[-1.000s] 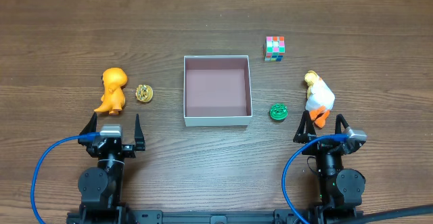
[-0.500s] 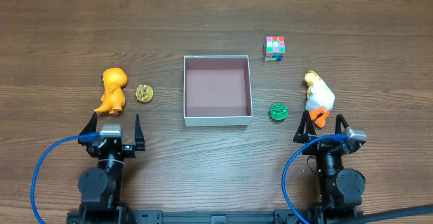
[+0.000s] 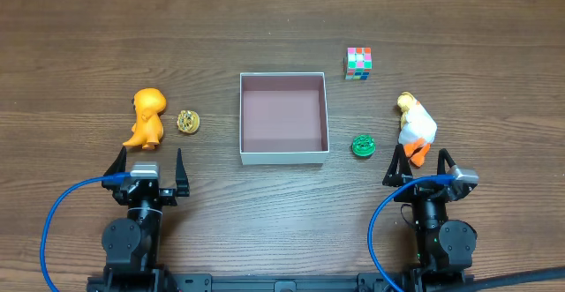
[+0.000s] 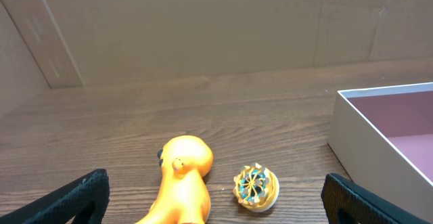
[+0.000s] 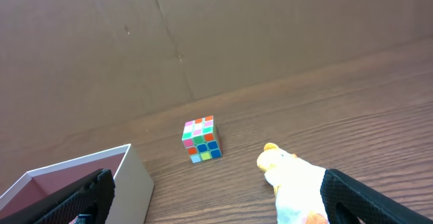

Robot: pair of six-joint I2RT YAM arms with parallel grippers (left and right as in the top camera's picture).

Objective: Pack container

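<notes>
Five toys: spread over the table (image 3: 265,230) on both sides of the container (image 3: 283,157), none inside it; packing is judged not yet begun.
Left gripper (image 3: 149,158): parked near the front edge, left side; jaws spread fully, nothing held.
Orange dinosaur (image 3: 146,117): found just beyond the left gripper, well left of the container.
Gold disc (image 3: 188,122): set just beside the dinosaur on its right, apart from the container's left wall.
Container: placed mid-table, open on top, its pinkish floor bare.
Cube (image 3: 358,63): set toward the far edge, beyond the container's far right corner.
Green disc (image 3: 363,146): laid near the container's front right corner, close to the wall but apart from it.
Duck (image 3: 415,131): seen right of the green disc, its orange feet reaching toward the gap between the fingers of the right gripper (image 3: 418,160).
Right gripper: parked near the front edge, right side; jaws fully apart, nothing gripped.
Risk, gold disc and green disc: being low and round, either could be pinched badly and rolled or flicked away.
Risk, container: its thin walls could be clipped by a carried toy, and the box shoved or tipped.
Risk, duck: a careless first move could knock it over, since it is so close.
Risk, arms: a collision over the container is possible if both are sent there together.
</notes>
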